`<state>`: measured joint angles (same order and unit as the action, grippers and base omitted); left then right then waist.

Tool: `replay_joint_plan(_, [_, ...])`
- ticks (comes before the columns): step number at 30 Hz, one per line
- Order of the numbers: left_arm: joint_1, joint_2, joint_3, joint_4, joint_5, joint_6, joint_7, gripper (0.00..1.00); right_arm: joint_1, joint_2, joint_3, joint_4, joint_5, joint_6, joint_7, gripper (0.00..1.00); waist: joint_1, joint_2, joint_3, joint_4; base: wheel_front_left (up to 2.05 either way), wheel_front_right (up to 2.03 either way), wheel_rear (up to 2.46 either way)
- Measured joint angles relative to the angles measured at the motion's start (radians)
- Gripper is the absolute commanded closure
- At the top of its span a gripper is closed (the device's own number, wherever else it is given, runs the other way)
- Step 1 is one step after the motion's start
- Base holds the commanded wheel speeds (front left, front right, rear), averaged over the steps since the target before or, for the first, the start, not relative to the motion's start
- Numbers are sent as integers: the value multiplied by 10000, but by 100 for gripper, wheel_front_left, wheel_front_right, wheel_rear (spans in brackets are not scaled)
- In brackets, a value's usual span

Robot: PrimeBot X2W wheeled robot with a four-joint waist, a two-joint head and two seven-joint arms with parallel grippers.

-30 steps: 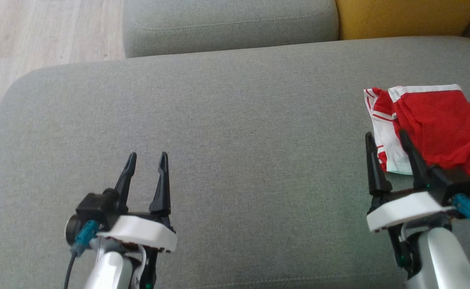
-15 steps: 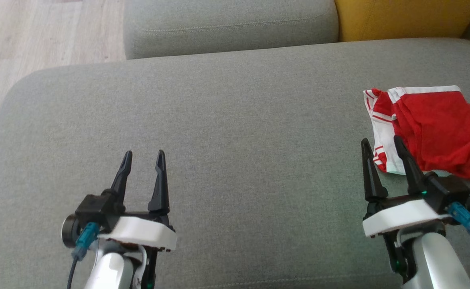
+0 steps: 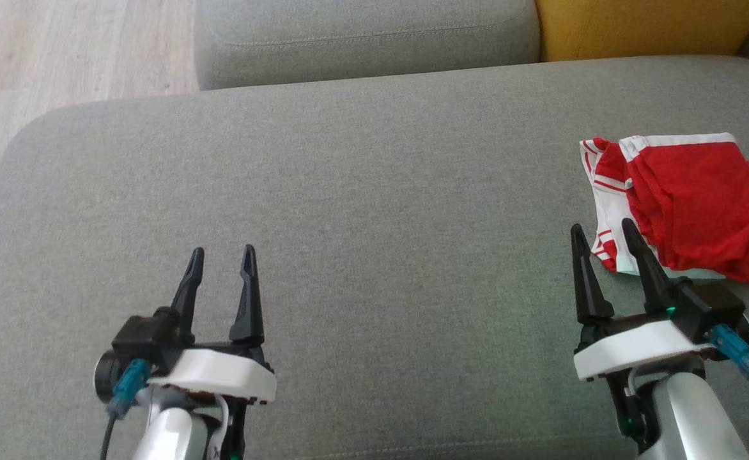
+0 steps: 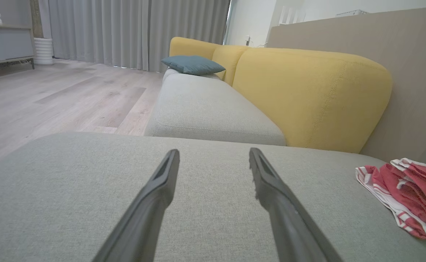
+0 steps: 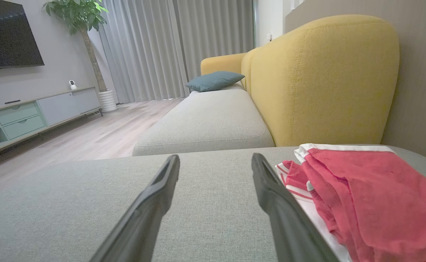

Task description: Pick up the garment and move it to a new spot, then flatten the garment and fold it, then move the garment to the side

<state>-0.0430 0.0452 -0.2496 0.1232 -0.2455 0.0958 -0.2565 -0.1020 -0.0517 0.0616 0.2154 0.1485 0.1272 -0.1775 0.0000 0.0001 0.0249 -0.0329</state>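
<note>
Right gripper (image 3: 601, 227): spread wide and empty, at the lower right of the head view. Its tips sit at the garment's lower left edge, and you cannot tell whether one brushes the cloth.
Left gripper (image 3: 222, 251): also spread and empty, at the lower left, over bare cushion (image 3: 374, 191) and well apart from the garment.
Garment (image 3: 700, 198): lies on the cushion at the right edge of the head view, held by nothing. You see a red layer over a white striped one, with a white band along its upper edge. It makes a compact but rumpled heap, not a crisp rectangle.
Done, as judged: the doubled layers and the spot far to one side suggest the fold and the move aside may be finished. The open, empty grippers fit that reading.
Left, as judged: if that holds, you only need to back the arms away. The rumpling leaves doubt, though. If this is an untouched heap, every step remains: pick up, move, flatten, fold and set aside.
Check: look at the creases on the red layer in the right wrist view before you call it complete.
</note>
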Motion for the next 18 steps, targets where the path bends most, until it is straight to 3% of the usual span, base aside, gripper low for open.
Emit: replay_joint_plan(18, [20,0,389,29,-577,-267,0,0,-1,0,148,86,104,0,-90,0,0,0,99,51,0,0,0])
